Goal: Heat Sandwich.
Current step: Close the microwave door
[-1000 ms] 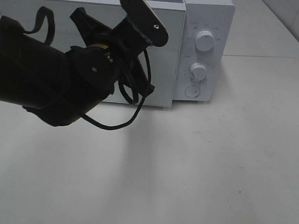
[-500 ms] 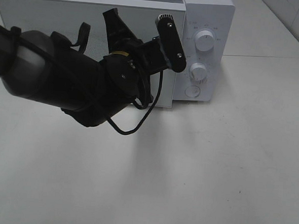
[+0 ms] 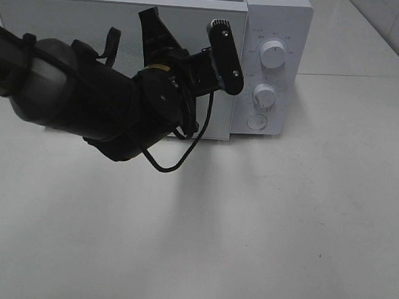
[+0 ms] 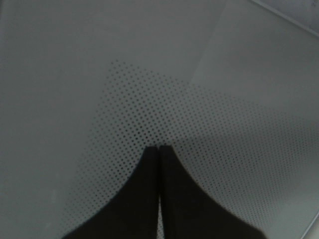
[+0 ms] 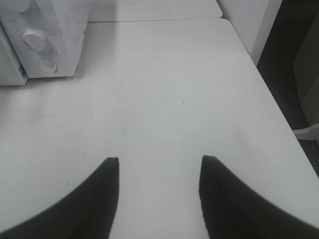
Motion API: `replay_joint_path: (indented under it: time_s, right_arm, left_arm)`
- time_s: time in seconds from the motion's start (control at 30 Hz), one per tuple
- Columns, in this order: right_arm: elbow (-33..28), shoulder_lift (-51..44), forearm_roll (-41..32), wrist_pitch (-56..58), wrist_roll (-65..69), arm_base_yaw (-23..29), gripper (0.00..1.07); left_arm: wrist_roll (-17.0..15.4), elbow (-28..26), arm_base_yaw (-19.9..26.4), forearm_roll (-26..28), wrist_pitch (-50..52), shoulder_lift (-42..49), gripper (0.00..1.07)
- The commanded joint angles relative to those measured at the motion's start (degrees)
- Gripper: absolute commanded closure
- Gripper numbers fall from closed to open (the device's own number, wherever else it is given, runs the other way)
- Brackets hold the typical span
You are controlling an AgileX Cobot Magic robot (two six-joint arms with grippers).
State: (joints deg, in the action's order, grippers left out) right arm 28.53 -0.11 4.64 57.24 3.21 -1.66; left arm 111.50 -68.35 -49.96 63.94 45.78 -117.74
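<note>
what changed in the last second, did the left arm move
The left gripper, shut and empty, moved slightly right and turned, staying by the right part of the microwave door near the knobs. Nearly all of that came in the first half second. The door, still ajar, moved a little nearer to shut, and the knobs and table are as before.

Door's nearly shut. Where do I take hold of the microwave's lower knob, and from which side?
I'd grip the lower knob across its round rim, coming straight at the control panel from the front. It is a short white cylinder sticking out of that panel, so its curved sides give the open right tool opposing faces.
</note>
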Motion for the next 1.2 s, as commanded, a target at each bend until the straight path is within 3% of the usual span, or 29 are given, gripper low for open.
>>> replay_joint_path:
  time_s: [0.03,0.53,1.2]
  right_arm:
    - [-0.1,-1.7,0.5,-0.2,0.3,-0.2,0.57]
    - [-0.1,-1.7,0.6,-0.2,0.3,-0.2,0.57]
    - [-0.1,-1.7,0.6,-0.2,0.3,-0.2,0.57]
  left_arm:
    - [-0.2,-0.6,2.3,-1.5,2.0,-0.1,1.07]
    - [-0.9,-0.6,5.0,-2.6,2.2,-0.2,1.07]
    - [-1.2,-0.6,4.4,-1.8,3.5,-0.2,1.07]
